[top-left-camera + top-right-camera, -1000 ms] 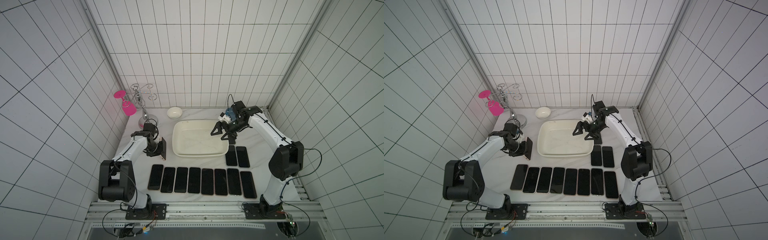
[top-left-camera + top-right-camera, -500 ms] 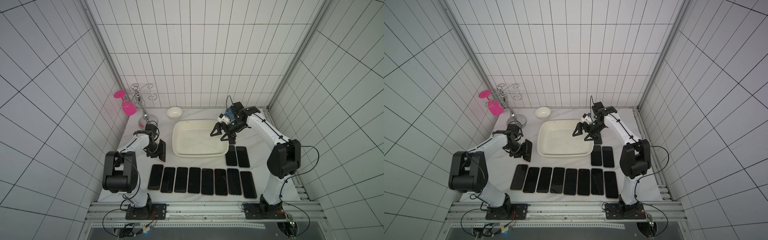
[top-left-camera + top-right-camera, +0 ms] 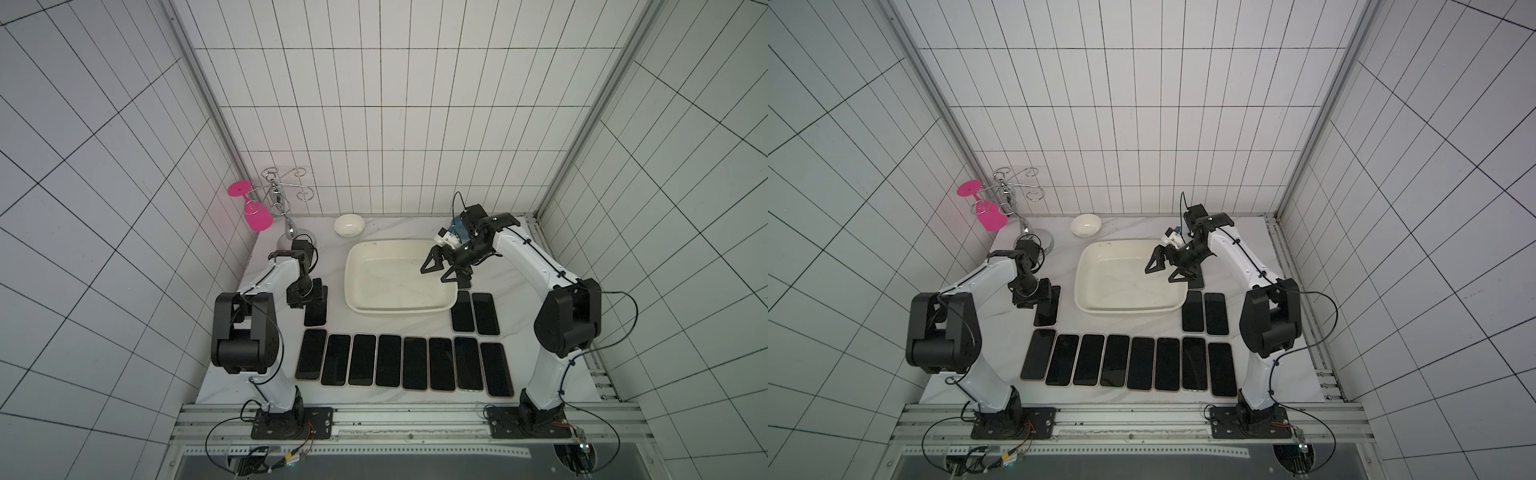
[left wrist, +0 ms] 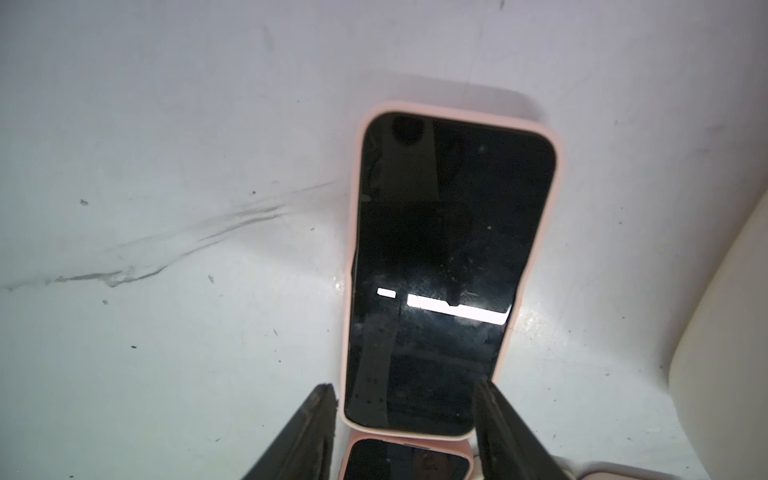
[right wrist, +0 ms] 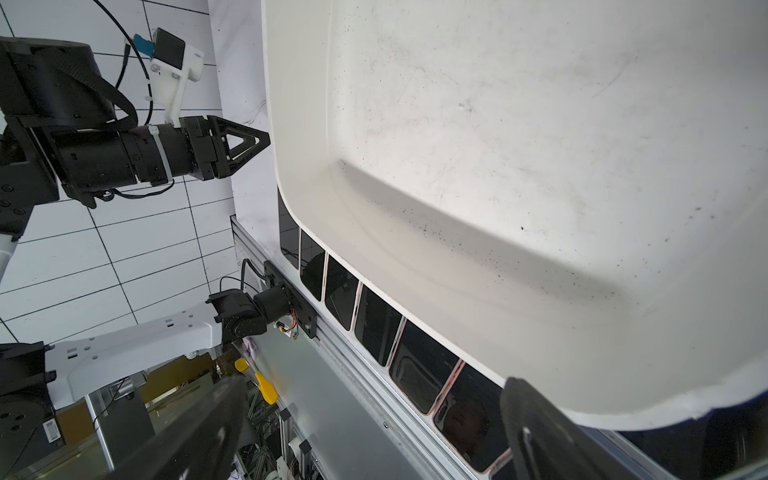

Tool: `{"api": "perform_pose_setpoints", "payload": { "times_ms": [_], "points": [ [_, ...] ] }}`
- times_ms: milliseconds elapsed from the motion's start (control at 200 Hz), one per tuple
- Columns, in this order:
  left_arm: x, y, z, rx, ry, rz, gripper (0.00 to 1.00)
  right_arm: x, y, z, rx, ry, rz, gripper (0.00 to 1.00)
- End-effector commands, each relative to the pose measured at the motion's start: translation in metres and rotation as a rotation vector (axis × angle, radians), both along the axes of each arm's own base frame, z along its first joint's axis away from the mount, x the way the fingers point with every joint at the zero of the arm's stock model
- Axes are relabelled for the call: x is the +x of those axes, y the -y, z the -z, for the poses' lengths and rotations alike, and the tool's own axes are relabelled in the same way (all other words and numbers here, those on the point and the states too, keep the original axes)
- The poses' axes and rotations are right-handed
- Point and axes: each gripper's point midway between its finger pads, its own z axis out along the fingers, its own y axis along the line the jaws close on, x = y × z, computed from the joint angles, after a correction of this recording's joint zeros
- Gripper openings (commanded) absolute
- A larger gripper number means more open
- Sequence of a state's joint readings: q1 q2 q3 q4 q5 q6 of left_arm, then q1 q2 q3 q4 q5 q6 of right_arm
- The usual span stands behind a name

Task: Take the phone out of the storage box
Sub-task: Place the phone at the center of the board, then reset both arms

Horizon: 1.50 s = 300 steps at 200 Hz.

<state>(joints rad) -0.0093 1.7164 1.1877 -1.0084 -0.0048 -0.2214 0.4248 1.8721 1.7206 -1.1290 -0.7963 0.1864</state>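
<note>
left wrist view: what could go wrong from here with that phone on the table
1. The left gripper straddles the phone closely at its near end; lifting off crooked could drag it into the row phone close by that end.
2. The right gripper hangs open over the storage box rim; dipping could shove the box toward the two phones beside it.

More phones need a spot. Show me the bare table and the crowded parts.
Bare: the marble behind the storage box, between the white bowl and the right arm; the strip between the two phones and that arm. Crowded: the front row of phones, and by the left tool.
</note>
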Motion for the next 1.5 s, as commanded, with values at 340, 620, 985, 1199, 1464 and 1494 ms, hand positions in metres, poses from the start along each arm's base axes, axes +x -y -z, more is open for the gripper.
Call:
{"api": "perform_pose_setpoints", "payload": {
  "times_ms": [340, 620, 985, 1199, 1464, 1494],
  "points": [
    [0.039, -0.007, -0.021, 0.029, 0.165, -0.097, 0.77, -0.005, 0.005, 0.013, -0.021, -0.047, -0.005, 0.99],
    [0.059, -0.041, -0.092, 0.187, 0.466, -0.203, 0.79, 0.0, 0.017, 0.011, -0.09, 0.021, 0.015, 0.99],
    [0.073, -0.122, -0.175, 0.228, 0.82, -0.383, 0.98, 0.099, 0.184, -0.041, -0.404, 0.609, 0.609, 0.99],
    [0.059, -0.085, -0.182, 0.034, 1.19, -0.297, 0.98, 0.102, 0.248, -0.045, -0.536, 1.043, 0.797, 0.99],
    [0.011, -0.059, -0.137, 0.056, 1.311, -0.201, 0.98, 0.051, 0.288, -0.013, -0.632, 1.216, 0.925, 0.99],
    [0.013, -0.059, -0.137, 0.113, 1.325, -0.199, 0.98, 0.048, 0.287, -0.008, -0.623, 1.242, 0.916, 0.99]
  ]
}}
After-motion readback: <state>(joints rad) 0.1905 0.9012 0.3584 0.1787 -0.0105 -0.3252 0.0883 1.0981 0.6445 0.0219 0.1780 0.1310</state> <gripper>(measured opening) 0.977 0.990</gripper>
